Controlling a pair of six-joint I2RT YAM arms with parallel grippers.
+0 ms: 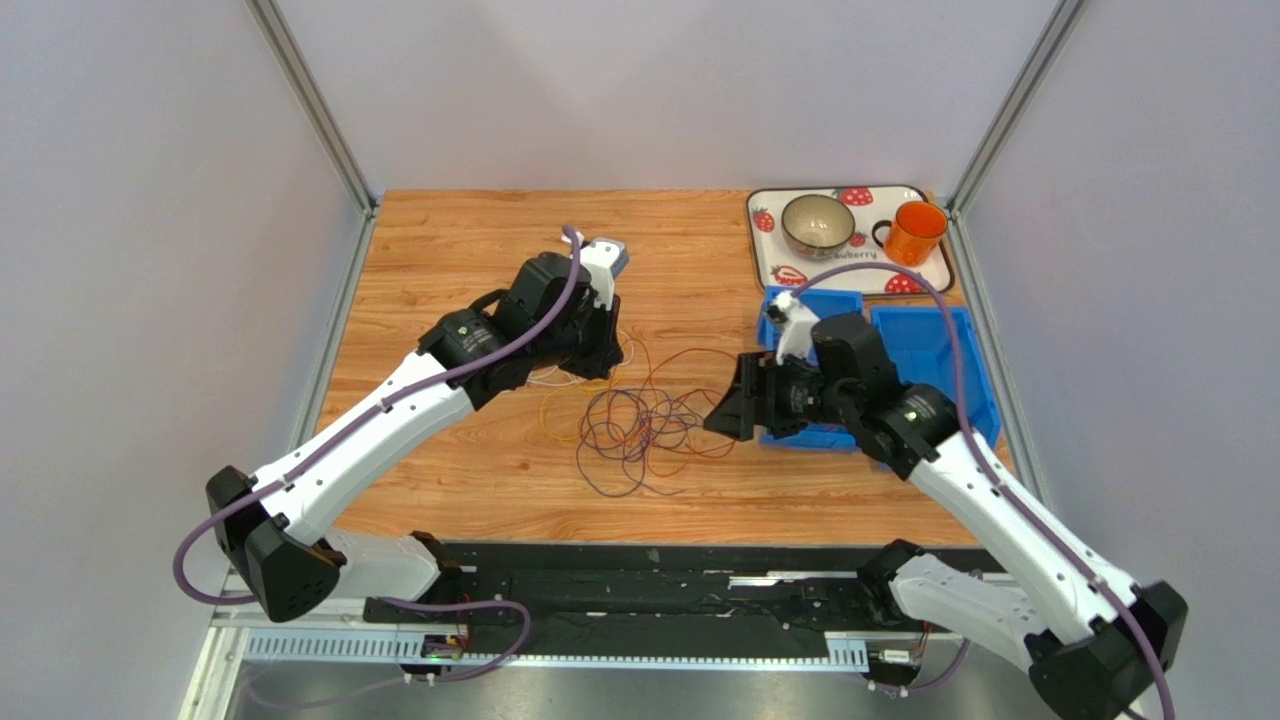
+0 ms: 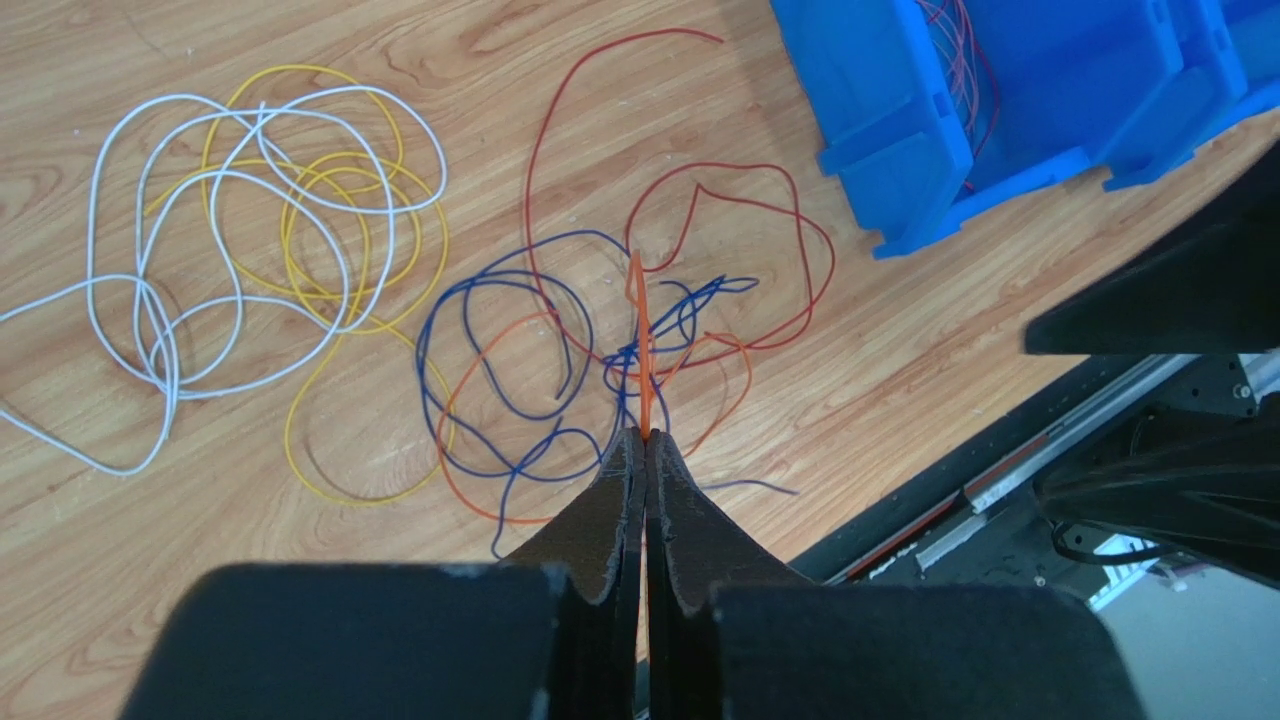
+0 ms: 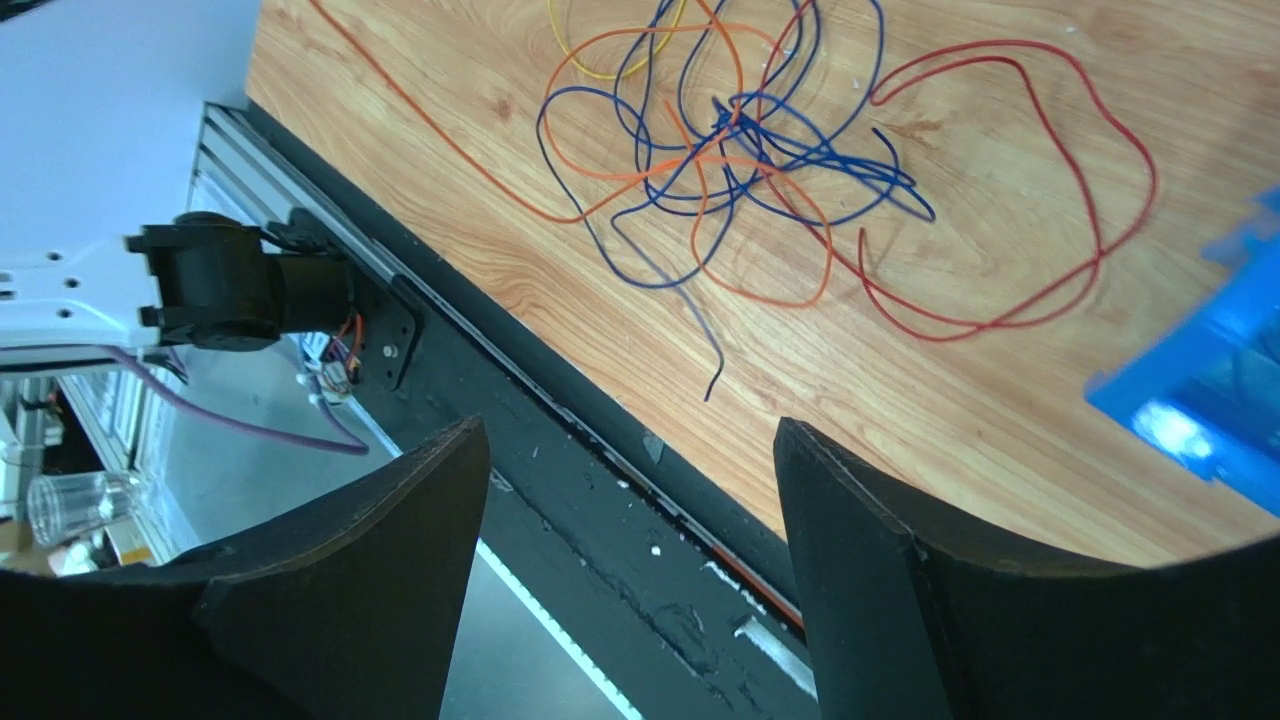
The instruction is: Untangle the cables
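We clamp thin orange wire in left hand; right hand wide, empty. Next, likely: lift it off blue wire loops ahead.

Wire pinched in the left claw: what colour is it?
Orange; the wire shows best in the left wrist view.
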